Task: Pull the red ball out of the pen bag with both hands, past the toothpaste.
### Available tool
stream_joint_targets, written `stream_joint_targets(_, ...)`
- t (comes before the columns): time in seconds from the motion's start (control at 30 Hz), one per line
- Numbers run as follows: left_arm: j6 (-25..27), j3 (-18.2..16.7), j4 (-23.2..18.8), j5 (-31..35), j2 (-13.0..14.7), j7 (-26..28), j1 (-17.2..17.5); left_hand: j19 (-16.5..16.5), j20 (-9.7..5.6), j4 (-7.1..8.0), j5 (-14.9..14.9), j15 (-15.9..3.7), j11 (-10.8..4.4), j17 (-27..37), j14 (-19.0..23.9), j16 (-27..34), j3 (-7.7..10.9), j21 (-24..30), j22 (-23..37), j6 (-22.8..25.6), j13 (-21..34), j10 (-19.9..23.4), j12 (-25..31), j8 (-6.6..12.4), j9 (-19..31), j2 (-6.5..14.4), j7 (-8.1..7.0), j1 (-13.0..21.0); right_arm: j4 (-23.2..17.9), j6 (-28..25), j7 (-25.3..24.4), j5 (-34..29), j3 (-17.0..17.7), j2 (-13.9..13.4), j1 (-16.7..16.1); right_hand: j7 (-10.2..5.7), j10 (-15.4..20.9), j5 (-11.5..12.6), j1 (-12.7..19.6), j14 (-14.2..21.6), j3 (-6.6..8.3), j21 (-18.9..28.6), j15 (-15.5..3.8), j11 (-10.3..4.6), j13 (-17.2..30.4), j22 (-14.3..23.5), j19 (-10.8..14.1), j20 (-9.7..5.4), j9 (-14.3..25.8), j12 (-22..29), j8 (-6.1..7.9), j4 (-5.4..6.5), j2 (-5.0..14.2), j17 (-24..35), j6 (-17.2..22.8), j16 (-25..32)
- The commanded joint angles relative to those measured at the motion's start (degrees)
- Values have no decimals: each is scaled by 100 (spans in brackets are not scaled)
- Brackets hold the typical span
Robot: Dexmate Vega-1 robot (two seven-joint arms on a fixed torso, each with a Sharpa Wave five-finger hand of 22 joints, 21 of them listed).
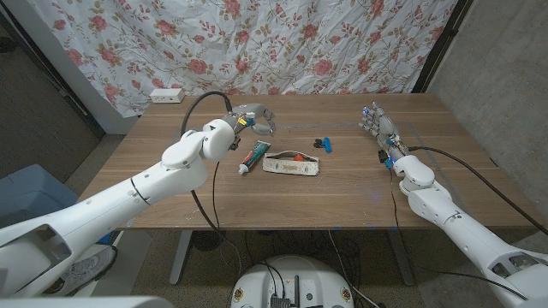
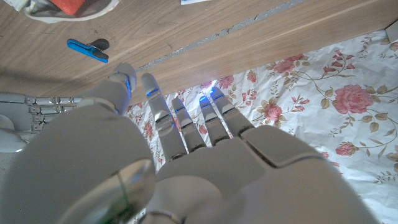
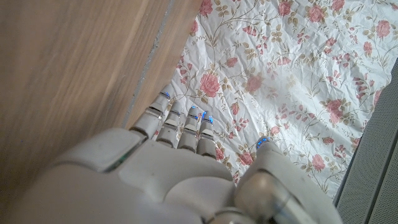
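A pale pen bag (image 1: 292, 165) lies at the table's middle with the red ball (image 1: 295, 157) showing in its opening. A white and green toothpaste tube (image 1: 254, 157) lies just left of the bag, angled toward its end. My left hand (image 1: 253, 118) hovers behind the toothpaste, fingers half curled, holding nothing. My right hand (image 1: 377, 124) stands at the right, well away from the bag, fingers extended and empty. In the left wrist view my left hand (image 2: 186, 155) points past the table's far edge, with the pen bag (image 2: 37, 12) and a bit of red (image 2: 68, 5) at a corner. My right hand (image 3: 186, 168) reaches along bare wood.
A blue and black clip (image 1: 324, 143) lies right of and behind the bag, also seen as the clip (image 2: 87, 50). A white power strip (image 1: 166, 94) sits at the back left corner. A floral curtain (image 1: 300, 43) hangs behind the wooden table (image 1: 360, 197).
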Motion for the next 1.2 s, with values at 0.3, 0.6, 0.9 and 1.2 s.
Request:
stream_joint_targets(0.3, 402, 593, 235, 1837, -653, -488, 27, -38, -39, 12, 1, -524, 18, 20, 63, -11, -100, -29, 4, 98, 20, 59, -38, -75, 22, -59, 13, 158, -138, -122, -98, 4, 32, -53, -69, -13, 33, 34, 33, -7, 29, 10, -32, -15, -18, 11, 6, -15, 12, 57, 15, -45, 54, -13, 83, 41)
stream_joint_targets(0.6, 419, 692, 387, 2488, -925, -700, 95, -43, -35, 18, 2, -536, 23, 21, 115, -7, -169, -31, 2, 239, 21, 119, -40, -84, 25, -95, 33, 235, -172, -162, -87, 42, 50, -70, -91, -15, 23, 31, 22, -6, 37, 11, -35, -18, -29, 12, 10, -10, 12, 54, 12, -54, 55, -33, 88, 45)
stream_joint_targets(0.9, 434, 711, 597, 3003, -1221, -649, 262, -34, -29, 17, 6, -589, 14, 21, 221, 15, -223, -28, 1, 308, 21, 207, -30, -111, 28, -119, 28, 315, -107, -154, -64, 58, 55, -57, -59, -15, 28, 28, 9, -8, 47, 12, -39, 1, -40, 12, 13, -9, 12, 57, 8, -61, 61, -55, 92, 49)
stream_joint_targets(1.2, 501, 665, 823, 3279, -1476, -396, 469, 10, -32, 14, 11, -643, -16, 23, 370, 32, -297, -16, 1, 474, 22, 335, -27, -122, 35, -140, 49, 471, -77, -183, -35, 81, 54, -57, -34, -16, 30, 25, -5, -7, 56, 12, -35, -19, -48, 12, 16, -6, 13, 58, 6, -67, 64, -73, 96, 53)
